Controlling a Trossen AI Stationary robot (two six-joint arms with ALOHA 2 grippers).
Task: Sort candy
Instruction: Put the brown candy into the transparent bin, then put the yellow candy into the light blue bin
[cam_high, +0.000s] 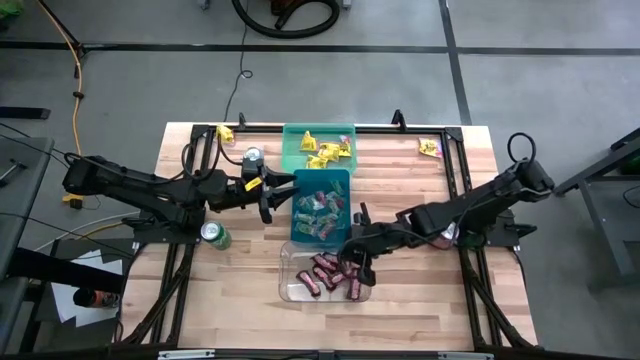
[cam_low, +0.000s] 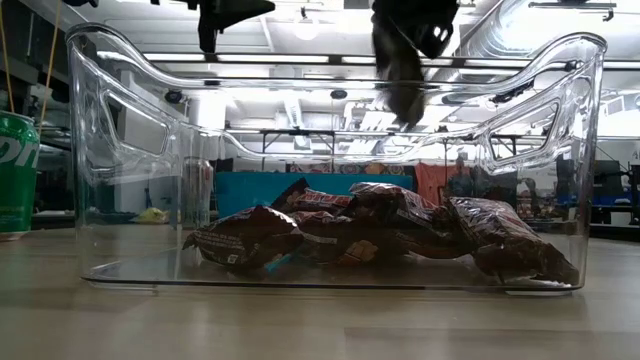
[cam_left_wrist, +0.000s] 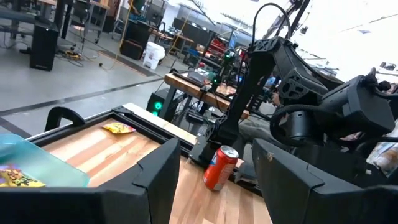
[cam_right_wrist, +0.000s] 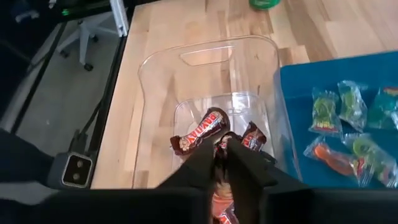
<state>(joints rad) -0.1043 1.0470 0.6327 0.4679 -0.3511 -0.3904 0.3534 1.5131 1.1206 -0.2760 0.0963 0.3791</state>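
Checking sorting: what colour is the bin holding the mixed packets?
Blue bin; clearest in the high view.

A wooden counter carries three bins in a row: a green bin at the far side, a blue bin touching it in the middle, and a clear bin nearest the front edge. A green drink can stands upright to the blue bin's left. A silver can stands beside the green bin. A red can stands upright on the counter's other side
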